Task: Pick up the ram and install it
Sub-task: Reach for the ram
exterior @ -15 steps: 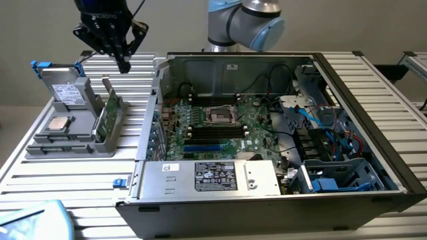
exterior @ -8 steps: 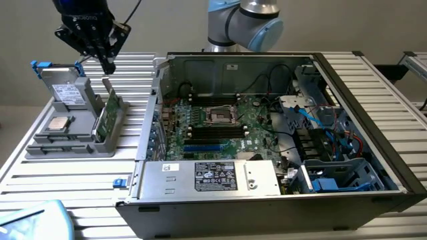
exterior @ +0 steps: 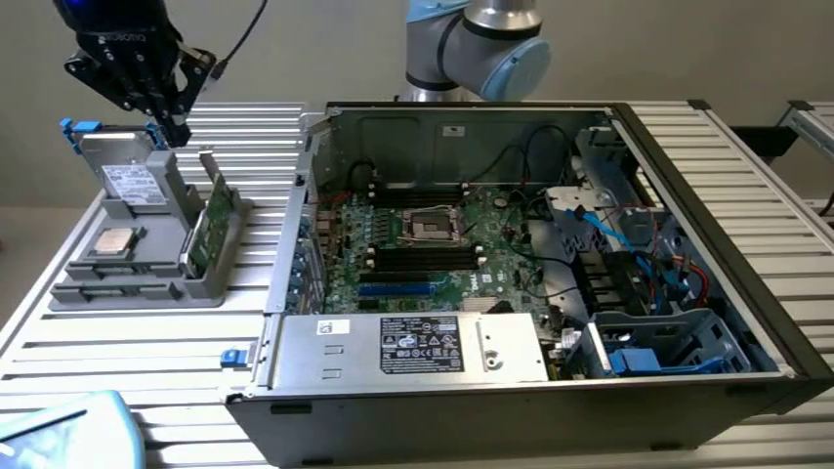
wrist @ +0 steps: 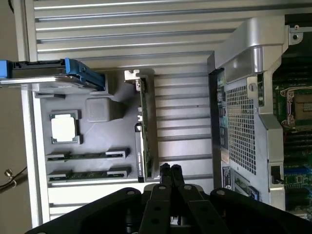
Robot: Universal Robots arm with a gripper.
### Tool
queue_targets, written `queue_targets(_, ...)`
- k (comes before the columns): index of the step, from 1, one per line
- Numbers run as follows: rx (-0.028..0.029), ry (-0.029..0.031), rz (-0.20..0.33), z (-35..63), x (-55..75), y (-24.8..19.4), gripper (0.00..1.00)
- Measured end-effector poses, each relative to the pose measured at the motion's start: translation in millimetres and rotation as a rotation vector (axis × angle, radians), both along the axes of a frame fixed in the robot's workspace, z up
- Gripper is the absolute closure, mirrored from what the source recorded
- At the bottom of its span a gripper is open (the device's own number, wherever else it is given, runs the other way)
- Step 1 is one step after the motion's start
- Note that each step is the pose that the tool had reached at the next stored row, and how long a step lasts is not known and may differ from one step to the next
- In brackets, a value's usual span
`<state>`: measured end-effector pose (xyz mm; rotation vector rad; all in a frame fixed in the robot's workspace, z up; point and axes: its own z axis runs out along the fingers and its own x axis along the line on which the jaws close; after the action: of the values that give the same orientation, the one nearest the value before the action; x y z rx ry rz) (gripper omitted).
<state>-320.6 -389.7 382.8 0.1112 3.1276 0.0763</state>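
Closest to me is the open case lying on the slatted table. Its power supply is up front and the motherboard sits behind that. Off to the exterior view's left is a grey tray. The ram stands on edge in a slot at the tray's near end, with a twin stick just beside it, so it's not in the case yet. Next along is the CPU lying flat, then the drive propped up at the far end. A green card stands upright along the side nearest the case. The gripper hangs above the tray, clear of everything, with its fingers pressed together on nothing. Furthest back, the arm rises behind the case.
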Motion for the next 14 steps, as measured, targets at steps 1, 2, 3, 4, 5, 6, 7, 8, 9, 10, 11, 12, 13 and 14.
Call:
queue_targets(1, 0.0001, 0.0030, 0.000, -0.3, -4.5, 0.1, 0.89)
queue_targets(2, 0.0002, 0.0059, 0.000, -0.5, -9.1, 0.2, 0.89)
queue_targets(3, 0.0004, 0.0101, 0.000, -0.8, -13.8, 0.2, 0.89)
queue_targets(4, 0.0005, 0.0146, 0.000, -1.1, -18.2, 0.2, 0.89)
queue_targets(5, 0.0006, 0.0188, 0.000, -1.4, -22.6, 0.3, 0.89)
queue_targets(6, 0.0007, 0.0242, 0.000, -1.9, -27.4, 0.3, 0.89)
queue_targets(7, 0.0008, 0.0299, 0.000, -2.3, -31.9, 0.3, 0.89)
queue_targets(8, 0.0009, 0.0357, 0.000, -2.7, -36.4, 0.3, 0.89)
queue_targets(9, 0.0011, 0.0412, 0.000, -3.2, -41.0, 0.3, 0.89)
queue_targets(10, 0.0010, 0.0453, 0.000, -3.9, -44.9, 0.3, 0.89)
queue_targets(11, 0.0011, 0.0476, 0.000, -4.6, -48.3, 0.1, 0.89)
queue_targets(12, 0.0010, 0.0497, 0.001, -5.4, -51.0, -0.4, 0.89)
queue_targets(13, 0.0011, 0.0518, 0.001, -6.4, -53.5, -1.0, 0.89)
queue_targets(14, 0.0010, 0.0539, 0.001, -7.3, -56.3, -1.5, 0.89)
